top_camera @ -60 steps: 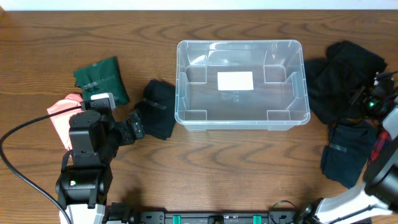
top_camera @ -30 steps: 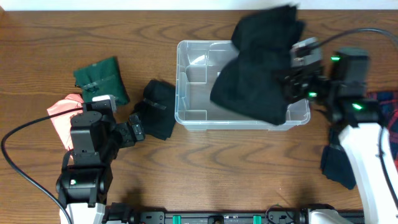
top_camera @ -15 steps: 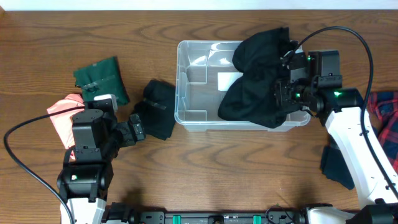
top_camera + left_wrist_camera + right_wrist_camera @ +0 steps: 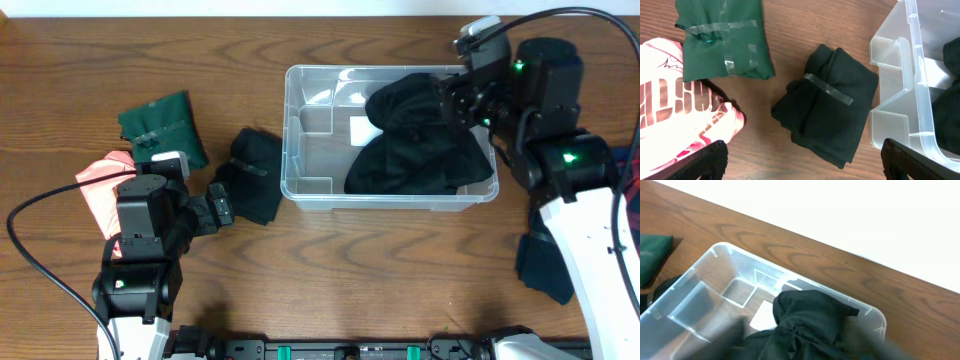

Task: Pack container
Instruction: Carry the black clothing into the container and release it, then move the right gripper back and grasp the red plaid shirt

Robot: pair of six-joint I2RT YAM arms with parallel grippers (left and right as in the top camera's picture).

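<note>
The clear container [image 4: 290, 130] stands at the table's middle back; it also shows in the left wrist view [image 4: 920, 100] and the right wrist view [image 4: 715, 250]. A loose black garment [image 4: 420, 140] lies heaped in its right half, covering most of the white label [image 4: 360, 128]. My right gripper [image 4: 455, 100] hovers over the container's back right, just above the garment [image 4: 810, 315]; its blurred fingers [image 4: 805, 350] look spread apart. My left gripper [image 4: 222, 205] is open and empty [image 4: 800, 170], low over the table beside a black taped bundle [image 4: 255, 175].
A green taped bundle [image 4: 160, 125] and a pink garment [image 4: 100, 185] lie at the left; both show in the left wrist view, green [image 4: 722, 42] and pink [image 4: 675, 100], with the black bundle [image 4: 827, 102]. A dark navy bundle [image 4: 545, 265] lies at the right front.
My right arm carried the black garment from the right side over the container and lowered it in; the garment now rests inside and the gripper has lifted towards the back. The left arm has stayed still.
</note>
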